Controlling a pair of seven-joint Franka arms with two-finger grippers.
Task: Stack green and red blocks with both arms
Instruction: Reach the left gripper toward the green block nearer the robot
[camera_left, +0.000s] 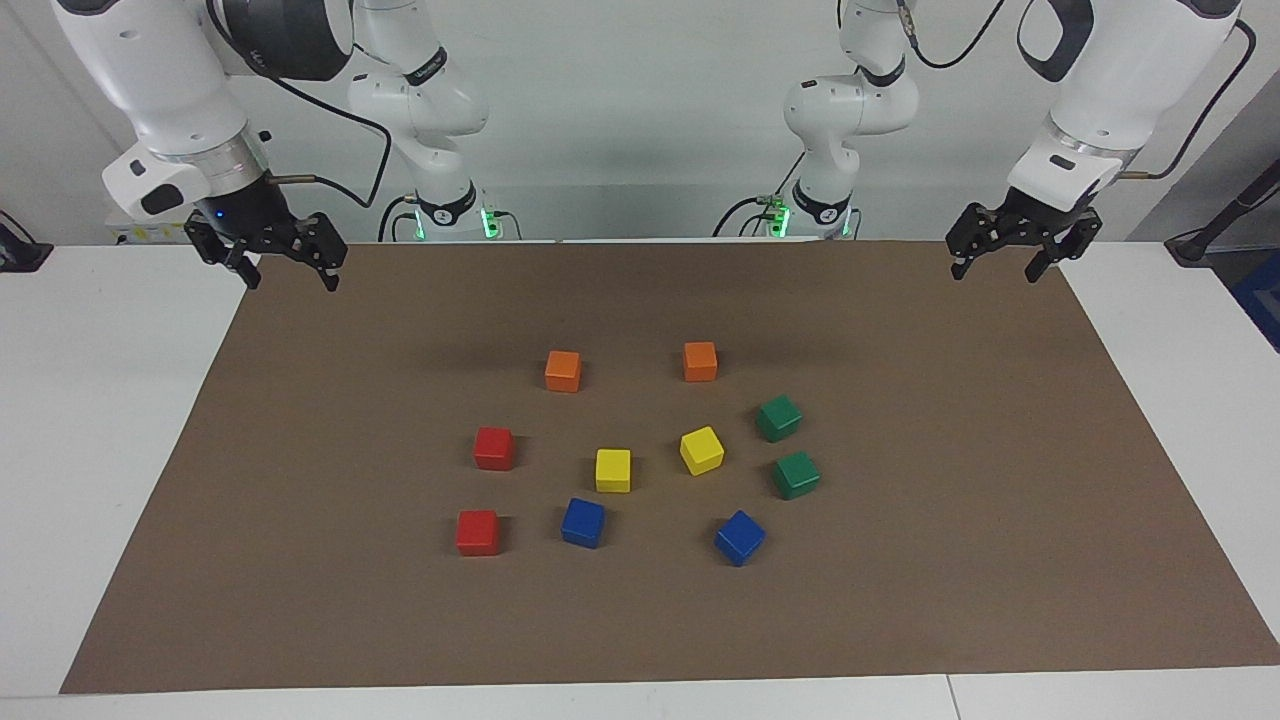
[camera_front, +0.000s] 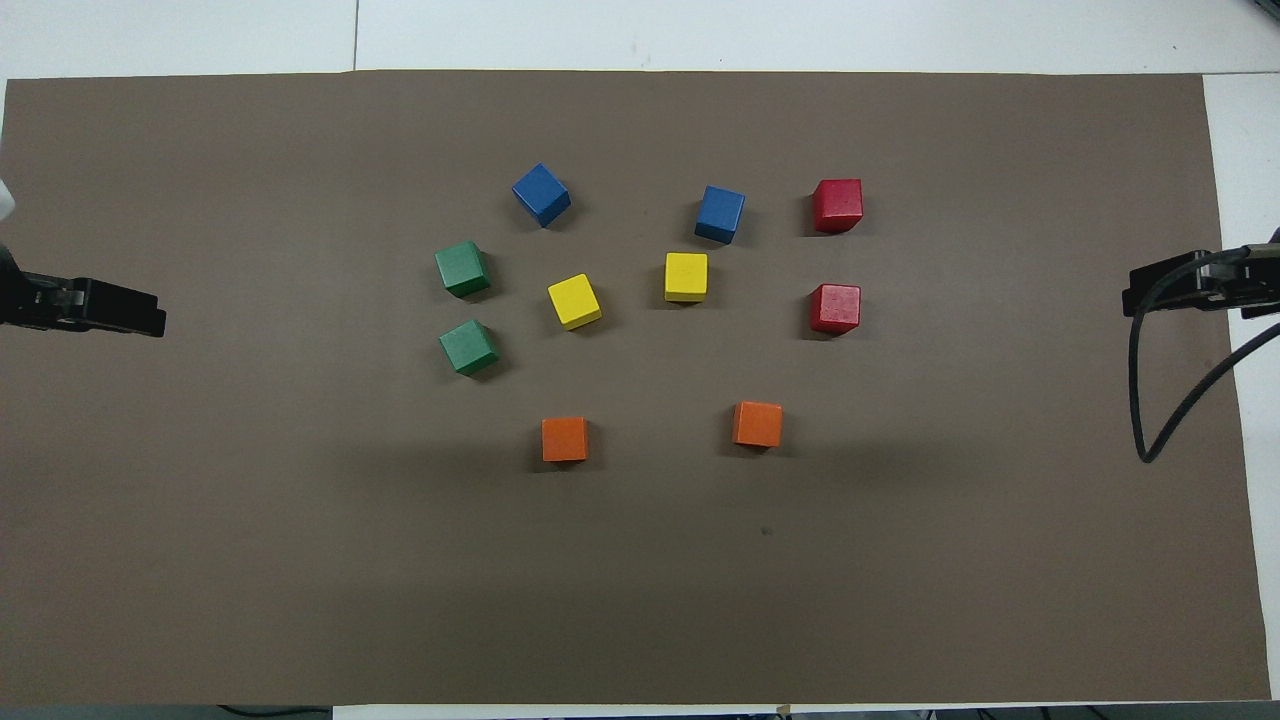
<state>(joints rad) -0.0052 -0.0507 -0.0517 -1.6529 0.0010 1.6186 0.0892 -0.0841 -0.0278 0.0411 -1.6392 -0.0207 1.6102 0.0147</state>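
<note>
Nothing stacked yet: both black two-finger grippers, left (camera_left: 1020, 255) and right (camera_left: 268, 262), wide open, empty, raised at mat's sides; next, descent onto glossy dark green cubes (camera_left: 778, 417) and bright red cubes (camera_left: 494, 448).

You get bright, even light from above: each cube casts a short soft shadow on the brown mat (camera_left: 900, 600), everything sharp, no glare

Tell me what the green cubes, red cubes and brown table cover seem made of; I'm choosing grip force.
Green cubes: probably painted wood, possibly plastic; solid colour, crisp edges, faint sheen on top.
Red cubes: same look, slightly glossier.
Brown cover: matte paper or thin card, judging by its flat, glare-free surface and straight cut edges.
</note>
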